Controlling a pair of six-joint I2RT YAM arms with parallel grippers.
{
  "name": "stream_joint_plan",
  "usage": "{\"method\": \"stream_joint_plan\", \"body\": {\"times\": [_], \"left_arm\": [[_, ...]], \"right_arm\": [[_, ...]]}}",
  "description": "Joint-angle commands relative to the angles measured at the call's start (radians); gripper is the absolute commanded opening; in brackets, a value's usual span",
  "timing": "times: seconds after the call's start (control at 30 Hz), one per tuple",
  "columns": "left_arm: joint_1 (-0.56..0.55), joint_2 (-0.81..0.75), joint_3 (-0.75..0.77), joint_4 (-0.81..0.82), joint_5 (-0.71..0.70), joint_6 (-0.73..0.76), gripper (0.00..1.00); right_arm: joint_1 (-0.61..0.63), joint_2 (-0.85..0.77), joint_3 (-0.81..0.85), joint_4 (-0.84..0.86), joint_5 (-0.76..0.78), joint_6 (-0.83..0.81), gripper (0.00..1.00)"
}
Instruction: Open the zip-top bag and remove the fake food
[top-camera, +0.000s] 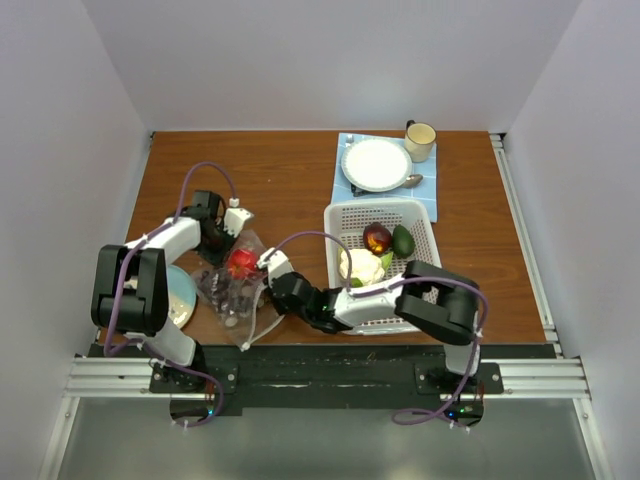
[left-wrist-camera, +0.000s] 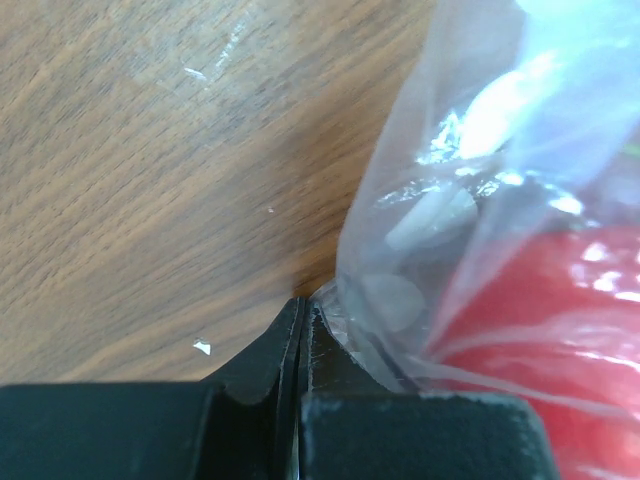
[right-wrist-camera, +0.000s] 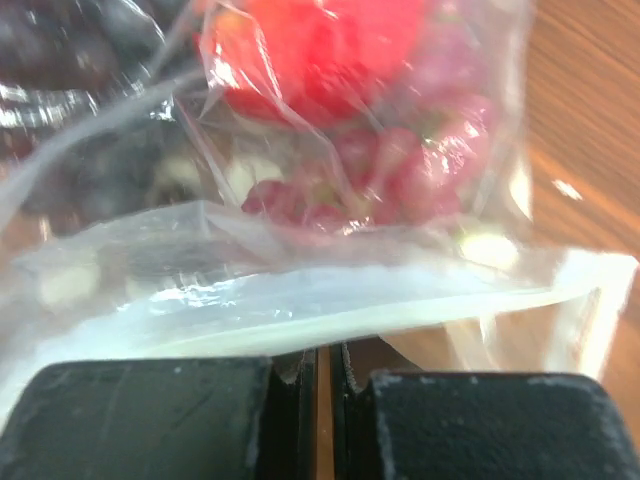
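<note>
Right gripper (right-wrist-camera: 322, 352) is sitting clenched, jaws all but meeting, pinching the pale zip strip of the zip-top bag (right-wrist-camera: 300, 300), which is running crosswise right at its fingertips. Left gripper (left-wrist-camera: 302, 308) is likewise clamping shut, nipping the bag's film at its tip. One bag is lying between the two grippers on the wooden table (left-wrist-camera: 150, 150). Its print is showing only as pale round dots. Just beyond the right gripper's tips, fake food is showing inside the bag: one red fruit (right-wrist-camera: 320, 50) and a cluster of dark purplish pieces (right-wrist-camera: 400, 170), too blurred for counting. Back along the right arm, one white basket (top-camera: 375, 208) is holding three more pieces: one cream-white piece (top-camera: 362, 267), one dark purple-brown piece (top-camera: 377, 238) and one green piece (top-camera: 403, 240). Beyond the basket, one white plate (top-camera: 377, 164) and one cup (top-camera: 420, 138) are sitting on a blue mat (top-camera: 345, 190).
</note>
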Motion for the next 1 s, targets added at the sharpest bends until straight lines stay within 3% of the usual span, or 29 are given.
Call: {"method": "stream_joint_plan", "body": {"times": [0.0,0.3,0.57,0.73,0.97], "left_arm": [[0.053,0.049,0.045,0.003,-0.032,0.021,0.0],[0.119,0.125,0.153,0.016,-0.063,0.013,0.0],[0.121,0.119,0.153,0.022,-0.044,-0.002,0.0],[0.121,0.107,0.142,0.016,-0.031,-0.005,0.0],[0.121,0.072,0.133,-0.009,-0.003,-0.01,0.0]], "right_arm": [[0.004,-0.151,-0.081,-0.051,0.045,0.022,0.0],[0.004,-0.399,-0.132,-0.201,0.054,0.015,0.0],[-0.011,-0.639,-0.162,-0.409,0.292,0.001,0.0],[-0.157,-0.803,-0.199,-0.488,0.323,0.044,0.0],[-0.249,-0.923,-0.213,-0.485,0.395,-0.001,0.0]]}}
